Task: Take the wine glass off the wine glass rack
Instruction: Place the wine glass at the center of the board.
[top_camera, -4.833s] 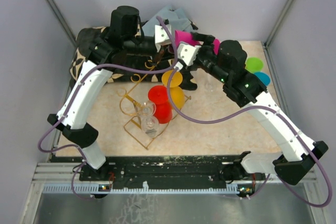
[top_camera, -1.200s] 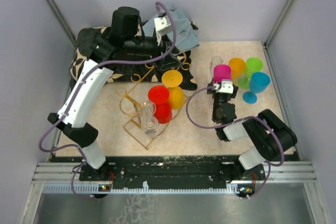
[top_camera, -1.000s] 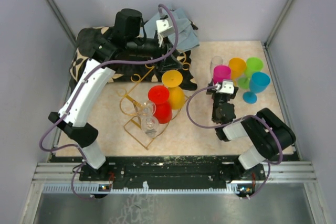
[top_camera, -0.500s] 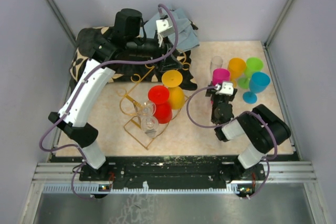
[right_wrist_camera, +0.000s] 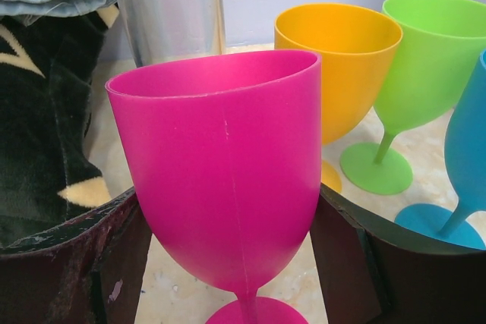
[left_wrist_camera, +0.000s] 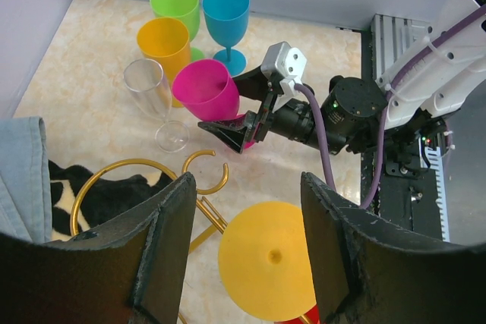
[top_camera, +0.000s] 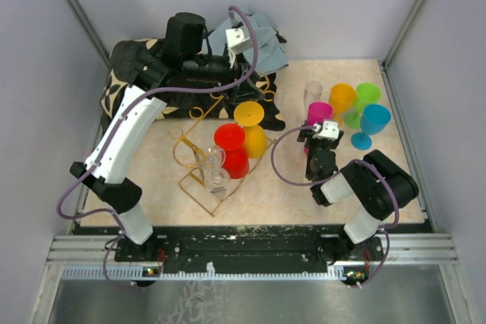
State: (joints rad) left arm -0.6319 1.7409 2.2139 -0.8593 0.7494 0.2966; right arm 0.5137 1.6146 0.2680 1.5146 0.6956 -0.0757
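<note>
Right tool is clamped on the pink wine glass: both dark fingers press the smooth plastic bowl, one at nine o'clock and one at three, no gap showing. The glass leans a touch, its round foot low by the tabletop, a beige marbled surface. From above, the glass sits at twelve o'clock of the tool, well clear of the wine glass rack, which lies off at nine o'clock.

The rack is thin gold wire, with curled scroll ends over a rectangular base. A yellow glass and a red glass hang on it, feet up, with clear glasses nearer the arms.

Left tool hovers over the rack's far end, fingers spread wide, nothing between them, with the yellow glass's flat foot below.

Around the pink glass stand a clear tumbler-shaped glass at eleven o'clock, an orange goblet at one, then a green goblet and a blue goblet towards two, all glossy plastic.
</note>
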